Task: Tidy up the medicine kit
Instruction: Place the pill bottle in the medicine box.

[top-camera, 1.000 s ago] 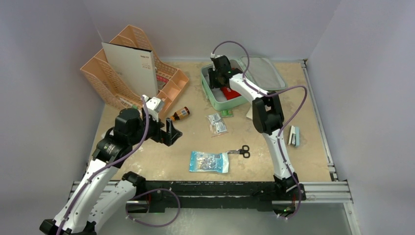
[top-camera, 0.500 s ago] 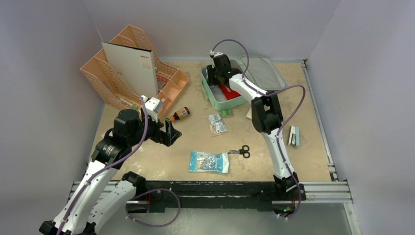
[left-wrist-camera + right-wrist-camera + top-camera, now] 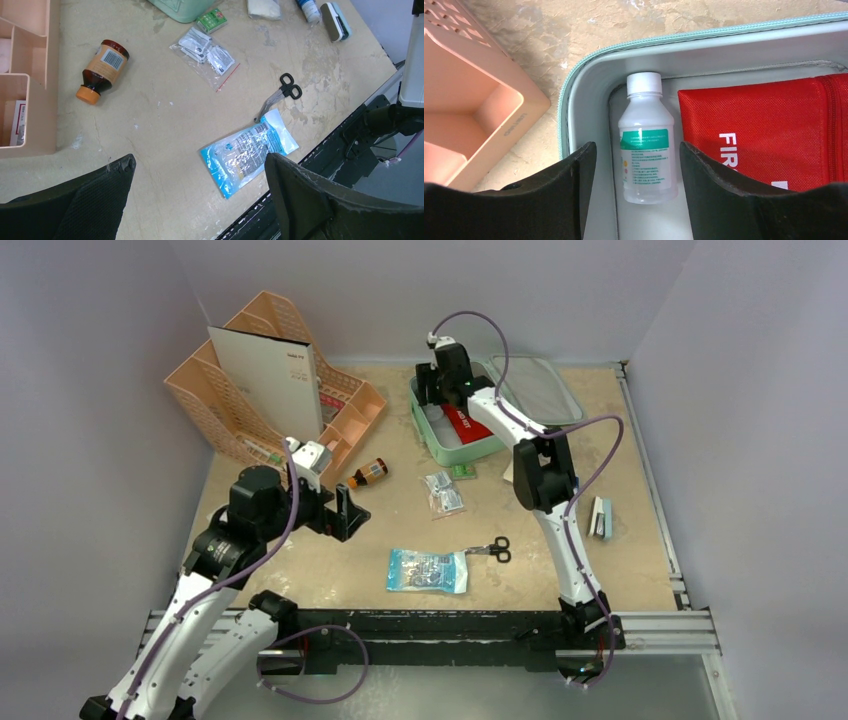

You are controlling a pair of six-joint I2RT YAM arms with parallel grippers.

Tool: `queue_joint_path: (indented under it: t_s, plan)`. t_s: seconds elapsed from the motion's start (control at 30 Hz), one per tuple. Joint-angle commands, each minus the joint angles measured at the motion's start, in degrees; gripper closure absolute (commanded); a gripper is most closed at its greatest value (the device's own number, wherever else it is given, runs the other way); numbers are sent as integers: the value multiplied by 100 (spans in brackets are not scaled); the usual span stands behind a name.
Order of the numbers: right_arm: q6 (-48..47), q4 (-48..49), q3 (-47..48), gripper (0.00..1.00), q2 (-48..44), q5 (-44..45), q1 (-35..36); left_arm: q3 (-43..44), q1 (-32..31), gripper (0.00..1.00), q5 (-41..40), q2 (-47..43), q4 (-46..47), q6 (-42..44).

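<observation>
Right fingers [image 3: 574, 195]: released, spread either side of the clear bottle [image 3: 646, 145], not touching it.
Medicine kit [image 3: 589, 90]: open, directly beneath them; the bottle lies beside the red first-aid pouch [image 3: 764, 130].
Left fingers [image 3: 95, 195]: spread wide, empty, above the tabletop [image 3: 165, 145].
Withdrawal: best straight up, without nudging the bottle.

You had bare desk [image 3: 165, 115] under the left end effector [image 3: 200, 159], jaws wide with nothing between them. Around that patch were a brown bottle [image 3: 102, 65] lying just beyond and the peach organizer [image 3: 25, 100] close behind it. A sachet bag [image 3: 207, 52] lay off to the right, and the scissors [image 3: 280, 97] had their tip at the blue packet [image 3: 250, 152] corner. The right end effector [image 3: 638, 150] hung over the medicine kit [image 3: 589, 85], fingers apart on either side of a white bottle [image 3: 646, 145]. It was tight there: the kit wall on one side, the red pouch [image 3: 769, 130] just beside the bottle on the other. Outside, you had a strip of bare desk between the organizer corner and the kit.
</observation>
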Motion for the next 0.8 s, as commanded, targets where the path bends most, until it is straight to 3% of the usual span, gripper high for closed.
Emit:
queue_joint_path:
  t_s: [0.0,0.3,0.53,0.77]
  plan:
    - [61,86,238,37,-289,-102,25,-26,10,0,114,-1,108,51]
    - [290,-440,331,35,-1031,-472,41,-37,2,0,-75,285,34,35]
    - [28,-129,-1028,33,-2281,-1136,149,48,2,1,-324,622,-60,22]
    - [-1089,1,-2186,31,-3235,-1544,651,72,2,1,-601,527,-133,87]
